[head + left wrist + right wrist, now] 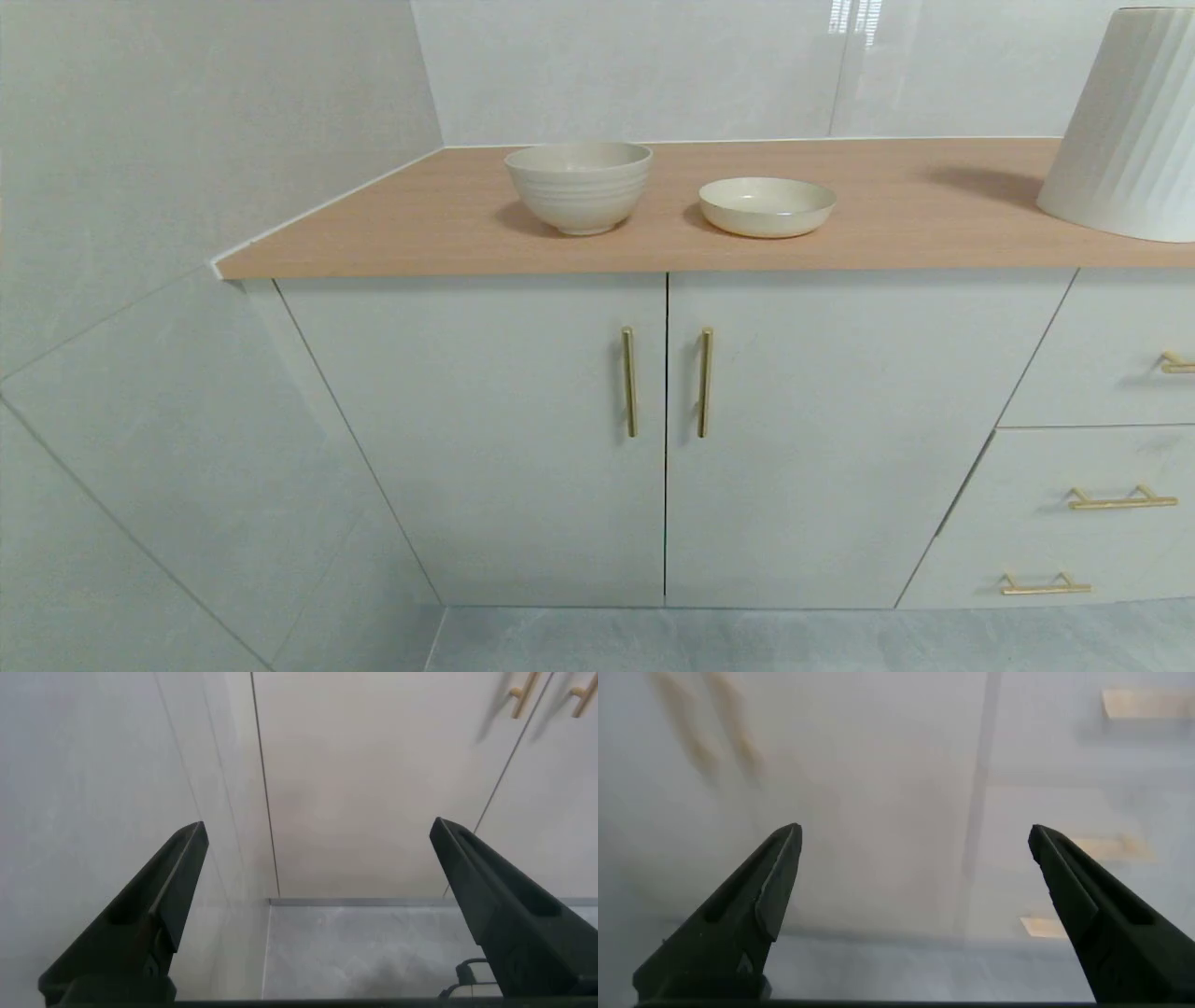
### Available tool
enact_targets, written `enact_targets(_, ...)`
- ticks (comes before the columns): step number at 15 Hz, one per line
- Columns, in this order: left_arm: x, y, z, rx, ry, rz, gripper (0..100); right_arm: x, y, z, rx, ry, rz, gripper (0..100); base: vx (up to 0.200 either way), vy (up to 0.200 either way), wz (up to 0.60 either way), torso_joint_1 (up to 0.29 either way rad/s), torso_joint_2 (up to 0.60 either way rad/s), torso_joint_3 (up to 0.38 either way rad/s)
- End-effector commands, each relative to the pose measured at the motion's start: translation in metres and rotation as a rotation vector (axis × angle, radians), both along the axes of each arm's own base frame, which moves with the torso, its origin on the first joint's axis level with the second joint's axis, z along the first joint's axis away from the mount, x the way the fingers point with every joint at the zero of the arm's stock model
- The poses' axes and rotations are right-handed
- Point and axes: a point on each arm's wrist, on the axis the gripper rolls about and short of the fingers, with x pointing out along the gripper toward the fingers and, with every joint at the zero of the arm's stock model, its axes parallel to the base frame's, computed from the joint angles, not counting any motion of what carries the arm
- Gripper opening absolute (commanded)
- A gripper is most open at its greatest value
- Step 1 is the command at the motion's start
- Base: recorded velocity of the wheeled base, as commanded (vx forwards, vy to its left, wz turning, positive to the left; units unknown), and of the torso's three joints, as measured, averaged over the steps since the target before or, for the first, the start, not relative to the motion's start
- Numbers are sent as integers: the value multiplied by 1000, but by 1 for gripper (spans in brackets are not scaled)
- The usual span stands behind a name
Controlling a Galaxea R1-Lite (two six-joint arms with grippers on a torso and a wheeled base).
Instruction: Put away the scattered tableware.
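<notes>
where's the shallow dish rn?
In the head view, the shallow dish sits on the wooden countertop, to the right of the ribbed bowl and apart from it, above the right cabinet door.

Wooden countertop [392,233]: deep ribbed bowl [579,187] upright at left, shallow dish [766,206] near it to the right, not touching. Tall fluted white vessel [1125,131] at far right. Below: two cabinet doors [485,439] shut, gold handles [629,381] side by side; drawers [1102,504] at right.
</notes>
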Motion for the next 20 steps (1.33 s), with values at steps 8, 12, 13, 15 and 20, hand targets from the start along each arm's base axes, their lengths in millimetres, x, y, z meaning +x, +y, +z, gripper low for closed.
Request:
enact_targets(8, 0, 0, 0, 0, 1, 1, 100, 176, 66, 118, 30, 471, 728, 100, 0, 0, 0, 0, 0, 0)
enact_targets(12, 0, 0, 0, 0, 1, 1, 100, 249, 123, 109, -7, 491, 761, 100, 0, 0, 0, 0, 0, 0)
enact_targets(13, 0, 0, 0, 0, 2, 1, 100, 263, 132, 105, -8, 492, 767, 100, 0, 0, 0, 0, 0, 0)
enact_targets(15, 0, 0, 0, 0, 1, 1, 100, 281, 149, 105, -14, 490, 788, 100, 0, 0, 0, 0, 0, 0)
enact_targets(20, 0, 0, 0, 0, 1, 1, 100, 300, 176, 81, 80, 599, 804, 100, 0, 0, 0, 0, 0, 0)
